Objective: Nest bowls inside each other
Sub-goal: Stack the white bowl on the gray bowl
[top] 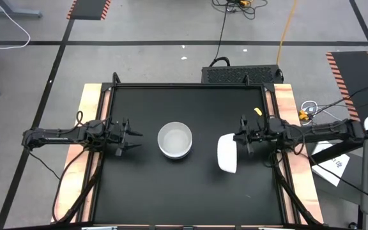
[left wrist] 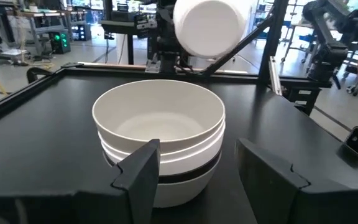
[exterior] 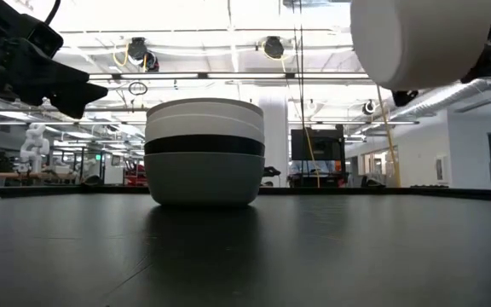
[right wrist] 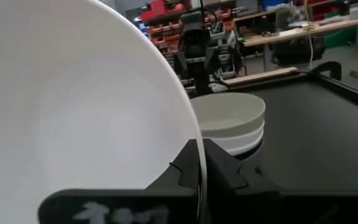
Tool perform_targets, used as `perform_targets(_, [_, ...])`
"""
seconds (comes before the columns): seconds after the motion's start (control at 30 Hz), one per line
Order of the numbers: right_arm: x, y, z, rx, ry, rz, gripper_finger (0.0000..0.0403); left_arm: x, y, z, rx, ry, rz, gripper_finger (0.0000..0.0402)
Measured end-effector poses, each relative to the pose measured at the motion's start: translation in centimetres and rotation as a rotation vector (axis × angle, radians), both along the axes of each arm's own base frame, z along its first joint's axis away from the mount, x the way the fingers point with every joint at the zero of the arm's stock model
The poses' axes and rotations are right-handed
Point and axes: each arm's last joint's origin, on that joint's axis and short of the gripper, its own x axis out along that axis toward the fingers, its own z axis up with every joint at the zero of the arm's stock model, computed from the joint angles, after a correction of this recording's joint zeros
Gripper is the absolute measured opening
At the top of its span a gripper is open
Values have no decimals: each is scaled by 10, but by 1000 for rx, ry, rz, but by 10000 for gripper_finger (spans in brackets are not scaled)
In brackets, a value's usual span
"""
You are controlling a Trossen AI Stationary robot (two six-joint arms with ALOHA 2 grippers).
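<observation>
White bowl [top: 227, 154] hangs tilted in the right gripper [top: 237, 138], clamped on its rim, beside the stack of bowls [top: 175, 140] mid-bench [top: 190, 191]; left gripper [top: 135, 135] waits, fingers apart.

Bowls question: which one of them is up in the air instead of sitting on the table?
The white bowl gripped by the right gripper, tipped on its side. All the others sit nested in the stack at the table's middle.
</observation>
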Motion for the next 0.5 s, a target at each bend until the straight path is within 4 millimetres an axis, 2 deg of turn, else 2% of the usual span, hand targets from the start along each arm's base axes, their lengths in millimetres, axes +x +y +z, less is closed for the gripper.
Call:
perform_targets(0.17, [14,-10,16,-14,16,12,0,0,1,0,10,2,17,211])
perform_targets(0.5, [61,-37,49,-12,67,117,0,0,1,0,10,3,18,211])
